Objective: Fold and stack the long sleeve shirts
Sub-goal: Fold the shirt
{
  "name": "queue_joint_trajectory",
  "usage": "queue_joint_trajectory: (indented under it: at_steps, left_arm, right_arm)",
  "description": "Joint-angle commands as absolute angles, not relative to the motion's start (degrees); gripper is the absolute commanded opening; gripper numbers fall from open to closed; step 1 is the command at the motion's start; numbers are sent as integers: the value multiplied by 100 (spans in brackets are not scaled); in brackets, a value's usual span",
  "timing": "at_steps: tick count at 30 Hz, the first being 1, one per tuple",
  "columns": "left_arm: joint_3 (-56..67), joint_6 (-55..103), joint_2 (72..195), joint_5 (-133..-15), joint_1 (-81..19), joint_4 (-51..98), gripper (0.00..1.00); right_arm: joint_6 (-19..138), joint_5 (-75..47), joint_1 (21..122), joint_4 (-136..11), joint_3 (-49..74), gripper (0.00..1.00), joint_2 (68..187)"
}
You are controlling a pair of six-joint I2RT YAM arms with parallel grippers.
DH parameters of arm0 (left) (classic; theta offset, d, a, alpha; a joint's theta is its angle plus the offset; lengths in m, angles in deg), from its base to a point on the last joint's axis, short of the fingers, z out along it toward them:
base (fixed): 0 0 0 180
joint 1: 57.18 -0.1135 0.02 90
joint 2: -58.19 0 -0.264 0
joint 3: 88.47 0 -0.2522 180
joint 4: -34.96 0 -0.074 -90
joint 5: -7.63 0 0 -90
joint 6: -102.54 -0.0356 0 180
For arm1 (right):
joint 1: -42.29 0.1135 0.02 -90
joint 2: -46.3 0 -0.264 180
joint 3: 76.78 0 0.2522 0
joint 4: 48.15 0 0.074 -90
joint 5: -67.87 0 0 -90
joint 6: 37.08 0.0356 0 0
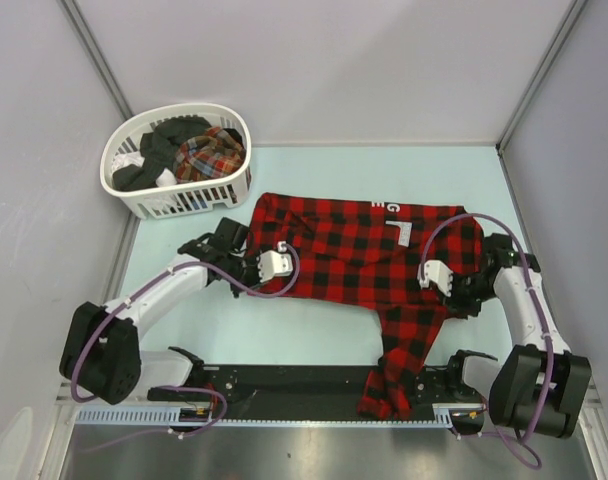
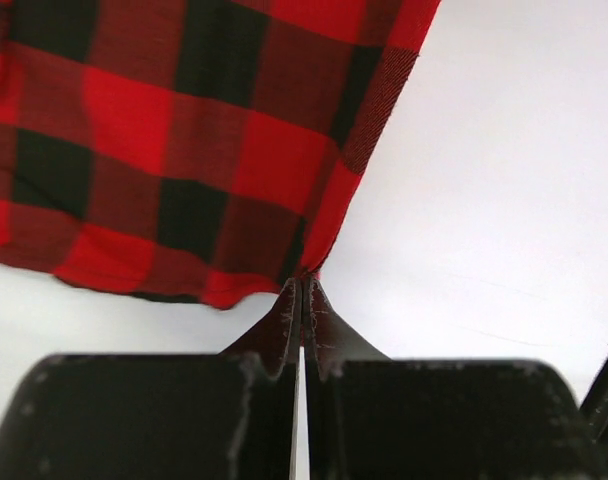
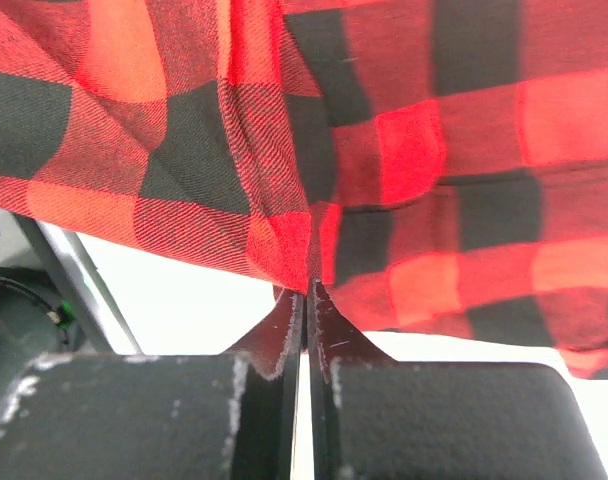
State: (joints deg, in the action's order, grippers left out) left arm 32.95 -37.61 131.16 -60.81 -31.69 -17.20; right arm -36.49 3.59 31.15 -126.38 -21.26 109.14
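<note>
Pale table (image 1: 314, 325) carries the red-and-black shirt (image 1: 364, 250), spread flat at its middle. Both the left gripper (image 2: 302, 288) and the right gripper (image 3: 311, 290) are clamped on its near edge (one sleeve (image 1: 399, 350) hangs over the near side). I would lift both corners evenly, so the fold comes straight.

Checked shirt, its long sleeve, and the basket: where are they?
checked shirt (image 1: 344, 250): top view, middle of its body.
sleeve (image 1: 404, 345): top view, halfway down it.
basket (image 1: 184, 199): top view, its front wall.

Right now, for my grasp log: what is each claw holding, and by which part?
Both hold the red-and-black checked flannel shirt: left claw pinches its near-left edge, right claw pinches bunched cloth at its near-right edge.
</note>
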Motion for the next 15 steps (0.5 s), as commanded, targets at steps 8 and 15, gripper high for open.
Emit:
queue_joint_trajectory:
  at_steps: [8, 15]
  left_arm:
    - [1389, -3826, 14369, -5943, -3749, -1739, 0]
    - [588, -3739, 15468, -6145, -3917, -1493, 0]
  right_arm:
    - [-3533, 670, 3077, -12458, -310, 0, 12424]
    - [-3181, 442, 3227, -11949, 613, 0, 13690]
